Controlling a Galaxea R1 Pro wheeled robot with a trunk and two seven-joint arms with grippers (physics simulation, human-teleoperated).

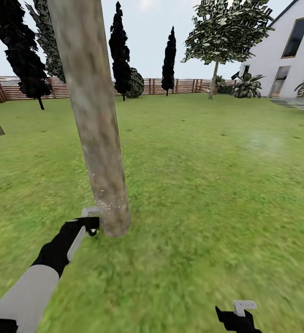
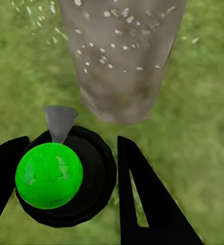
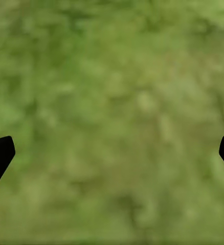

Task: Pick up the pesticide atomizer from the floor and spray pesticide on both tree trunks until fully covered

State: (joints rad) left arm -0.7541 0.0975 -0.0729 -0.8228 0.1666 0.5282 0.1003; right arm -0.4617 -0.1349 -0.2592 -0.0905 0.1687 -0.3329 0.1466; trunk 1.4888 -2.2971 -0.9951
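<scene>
Head view puts my left gripper low at centre-left, clamped on one pesticide atomizer whose nozzle nearly touches the near tree; a second tree stands upper right. It seems light, rigid, best held by its black body. My right gripper hangs spread, empty.

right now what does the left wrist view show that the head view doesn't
Left wrist view alone: the pesticide atomizer seen from above, a round black body with a bright green ball on it and a grey nozzle aimed at the tree trunk, held between the left gripper fingers.

Head view alone: the right gripper, fence, house, other trees.

Both: the speckled trunk and grass.
</scene>
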